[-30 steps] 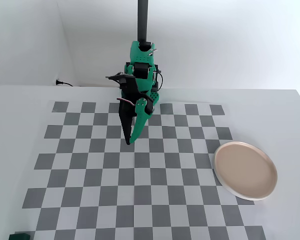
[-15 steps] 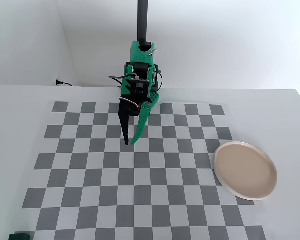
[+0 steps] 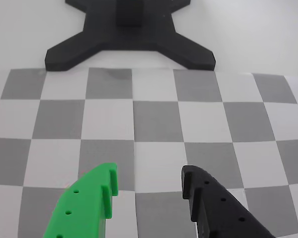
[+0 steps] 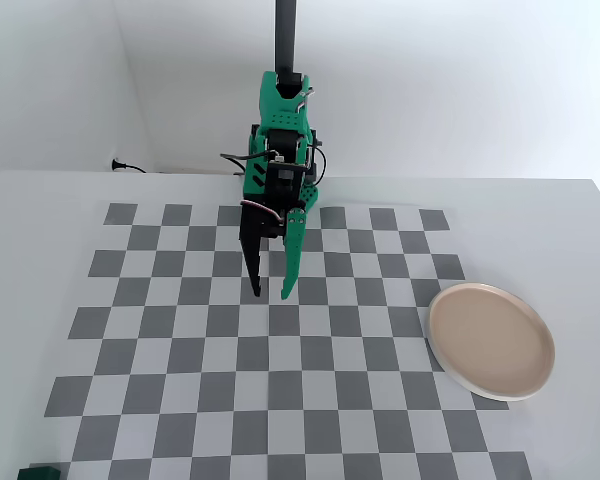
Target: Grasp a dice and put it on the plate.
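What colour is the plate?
Beige-pink with a paler rim; the plate shows best in the fixed view.

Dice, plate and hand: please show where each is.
dice (image 4: 42,472), fixed view, top face, half cut off at the picture's edge
plate (image 4: 492,342), fixed view, inner surface
hand (image 4: 271,293), fixed view, between fingertips

My wrist camera looks low and close past my gripper (image 3: 147,186) toward a black stand (image 3: 129,34) at frame top. The fixed camera sits high, opposite, facing me across the checkerboard (image 4: 310,400); both views share the squares in front of my gripper.
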Controlling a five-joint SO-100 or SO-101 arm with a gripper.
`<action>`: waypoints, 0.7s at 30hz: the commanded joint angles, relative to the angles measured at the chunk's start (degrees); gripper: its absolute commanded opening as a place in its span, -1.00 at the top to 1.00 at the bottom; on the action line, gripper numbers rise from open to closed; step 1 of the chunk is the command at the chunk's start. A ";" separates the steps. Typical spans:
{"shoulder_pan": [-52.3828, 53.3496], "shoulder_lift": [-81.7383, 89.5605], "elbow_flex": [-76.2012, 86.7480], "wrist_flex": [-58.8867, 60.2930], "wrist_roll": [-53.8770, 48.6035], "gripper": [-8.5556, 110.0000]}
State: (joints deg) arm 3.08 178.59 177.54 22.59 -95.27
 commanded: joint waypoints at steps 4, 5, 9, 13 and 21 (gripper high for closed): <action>0.44 -18.02 -15.47 -6.68 2.20 0.70; 0.62 -20.57 -17.40 -7.03 2.37 0.70; 1.41 -29.44 -24.17 -9.40 2.81 0.70; 3.16 -37.97 -31.20 -10.46 3.34 0.70; 11.95 -55.55 -47.02 -11.25 4.48 0.70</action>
State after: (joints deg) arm 11.87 127.35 141.24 12.66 -90.88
